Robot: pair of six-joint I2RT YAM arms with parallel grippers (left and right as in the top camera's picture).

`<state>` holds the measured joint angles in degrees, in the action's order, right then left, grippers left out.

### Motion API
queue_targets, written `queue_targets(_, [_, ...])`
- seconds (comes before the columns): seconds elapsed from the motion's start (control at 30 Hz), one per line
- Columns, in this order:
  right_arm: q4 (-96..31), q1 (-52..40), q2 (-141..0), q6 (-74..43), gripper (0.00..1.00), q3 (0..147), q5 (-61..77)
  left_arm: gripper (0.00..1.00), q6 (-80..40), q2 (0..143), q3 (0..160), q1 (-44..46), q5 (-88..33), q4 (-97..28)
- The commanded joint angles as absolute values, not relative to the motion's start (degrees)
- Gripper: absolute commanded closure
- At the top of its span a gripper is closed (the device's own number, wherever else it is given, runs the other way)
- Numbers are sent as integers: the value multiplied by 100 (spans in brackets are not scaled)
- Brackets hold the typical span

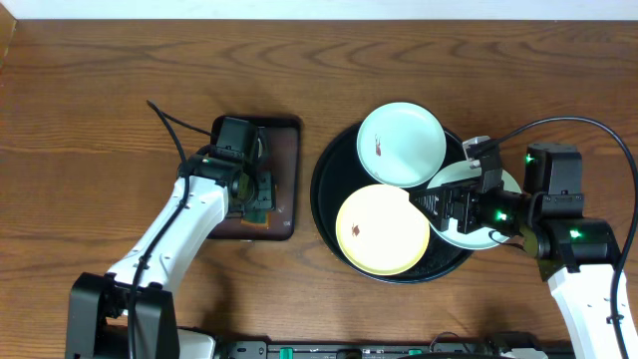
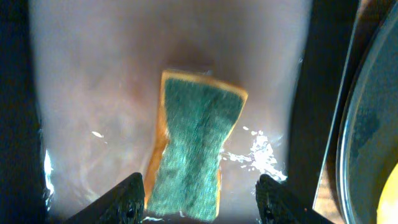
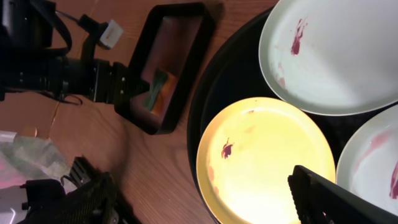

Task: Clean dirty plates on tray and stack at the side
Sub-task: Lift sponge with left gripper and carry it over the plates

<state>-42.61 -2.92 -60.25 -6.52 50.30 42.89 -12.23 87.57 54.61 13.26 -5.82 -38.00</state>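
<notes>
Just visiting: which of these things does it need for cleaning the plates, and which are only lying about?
Job: upper mint plate, yellow plate, right mint plate, black tray, sponge, brown tray holding it.
Lying about: black cable, crumpled pale thing, too blurred to name.

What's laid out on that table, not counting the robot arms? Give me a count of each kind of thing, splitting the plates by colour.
Pale mint plates: 2
Yellow plate: 1
Round black tray: 1
Brown rectangular tray: 1
Green and orange sponge: 1
Total: 6
</notes>
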Motion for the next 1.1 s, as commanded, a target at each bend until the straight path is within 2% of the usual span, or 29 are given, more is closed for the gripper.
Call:
queue_targets(0.0, [-4265, -309, -6018, -679, 12, 5131, 4397, 41, -1328, 8890, 5433, 1345, -449, -4038])
queue_targets(0.2, [-4254, -309, -6018, -679, 12, 5131, 4331, 42, -1533, 9179, 4825, 1347, -510, -3868])
queue_targets(0.27, [-4215, -309, -6018, -679, 12, 5131, 4333, 78, -1533, 9310, 4703, 1347, -513, -3446])
queue_targets(0.3, [-4204, -309, -6018, -679, 12, 5131, 4333, 92, -1535, 9336, 4703, 1347, -515, -3350])
queue_targets(0.33, [-4202, -309, -6018, -679, 12, 5131, 4333, 93, -1535, 9338, 4705, 1347, -515, -3264])
queue_targets(0.57, [-4204, -309, -6018, -679, 12, 5131, 4335, 93, -1796, 8917, 5487, 1288, -513, -3907])
queue_targets(0.6, [-4204, -309, -6018, -679, 12, 5131, 4335, 73, -1791, 8766, 5627, 1291, -513, -3983])
queue_targets(0.63, [-4204, -309, -6018, -679, 12, 5131, 4333, 58, -1789, 8705, 5658, 1293, -513, -3986])
queue_targets(0.67, [-4202, -309, -6018, -679, 12, 5131, 4335, 48, -1787, 8611, 5662, 1295, -508, -3977])
queue_targets(0.7, [-4202, -309, -6018, -679, 12, 5131, 4333, 44, -1734, 8576, 5662, 1295, -486, -3977])
queue_targets(0.87, [-4202, -309, -6018, -679, 12, 5131, 4333, 44, -714, 8761, 5472, 1295, -491, -3570])
queue_targets(1.07, [-4204, -309, -6018, -679, 11, 5131, 4333, 51, -425, 9524, 5371, 1295, -672, -2987])
